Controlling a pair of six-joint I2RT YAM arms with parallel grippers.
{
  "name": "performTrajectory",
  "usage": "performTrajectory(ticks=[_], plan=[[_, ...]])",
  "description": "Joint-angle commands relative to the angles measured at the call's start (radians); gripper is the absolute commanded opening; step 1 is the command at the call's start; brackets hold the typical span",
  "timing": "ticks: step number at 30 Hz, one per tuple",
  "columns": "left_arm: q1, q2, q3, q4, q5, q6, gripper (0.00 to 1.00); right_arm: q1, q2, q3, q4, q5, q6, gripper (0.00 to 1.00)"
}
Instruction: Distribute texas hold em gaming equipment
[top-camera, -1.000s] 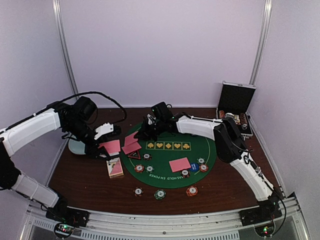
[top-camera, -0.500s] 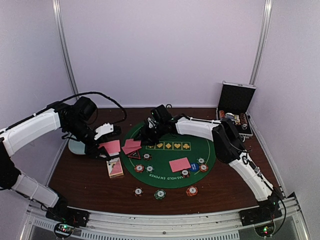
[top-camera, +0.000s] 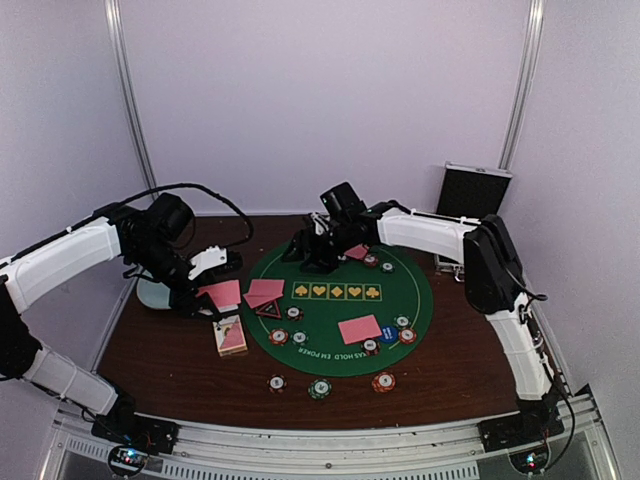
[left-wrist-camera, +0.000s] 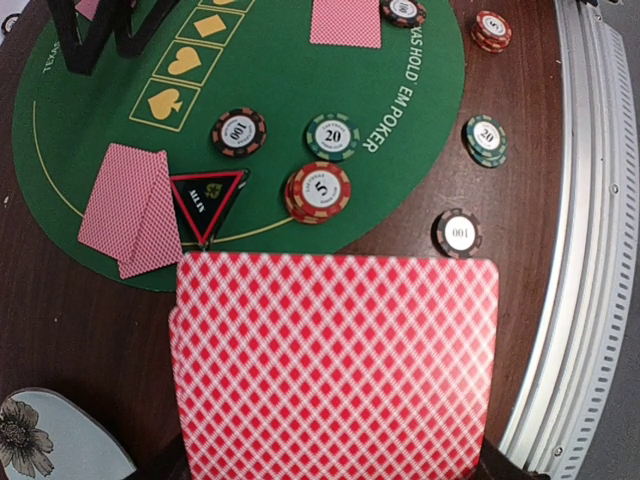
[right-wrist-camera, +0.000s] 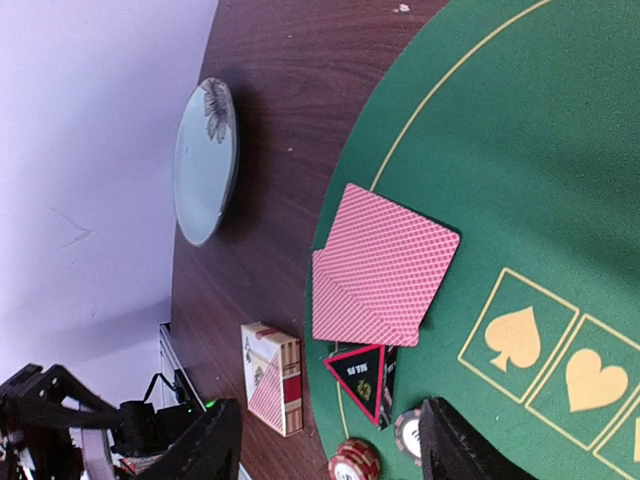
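One round green felt mat (top-camera: 410, 300) fills mid-frame. Pink-red-backed playing cards (top-camera: 265, 292) form four groups: two at left, one lower right, one at top. Round striped poker chips (top-camera: 319, 388) show at about eleven spots, three below the mat. There is one black red-edged triangular marker (top-camera: 268, 310), one blue round button (top-camera: 388, 335), one red-and-white card box (top-camera: 230, 335), one pale blue round dish (right-wrist-camera: 205, 160), one black-lined metal case (top-camera: 472, 195).

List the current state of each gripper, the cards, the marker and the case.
Left gripper, shut on the held card.
Right gripper, open, nothing between its fingers.
Card pair, face down, overlapping, on the mat.
Triangular marker, flat beside the pair.
Single card, face down on the mat.
Card box, lying off the mat.
Case, lid standing open.
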Motion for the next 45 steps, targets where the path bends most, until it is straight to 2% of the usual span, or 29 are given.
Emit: performTrajectory(ticks=[1,5,9,14,25,45], plan=[[0.001,-0.019,0.007,0.001,0.02,0.003,0.09,0.008,-0.179,-0.208,0.205,-0.066,0.058,0.67],[0.001,-0.014,0.01,0.002,0.021,0.003,0.09,0.039,-0.309,-0.425,0.423,-0.101,0.16,0.72],[0.001,-0.003,0.018,0.002,0.025,0.0,0.09,0.099,-0.386,-0.563,0.574,-0.121,0.234,0.86],[0.001,0.009,0.031,0.001,0.033,-0.007,0.08,0.168,-0.412,-0.62,0.658,-0.118,0.289,0.88],[-0.001,0.02,0.045,0.001,0.042,-0.013,0.08,0.239,-0.322,-0.576,0.791,-0.149,0.385,0.87],[-0.007,0.016,0.049,0.002,0.042,-0.017,0.08,0.284,-0.167,-0.421,0.905,-0.182,0.511,0.85]])
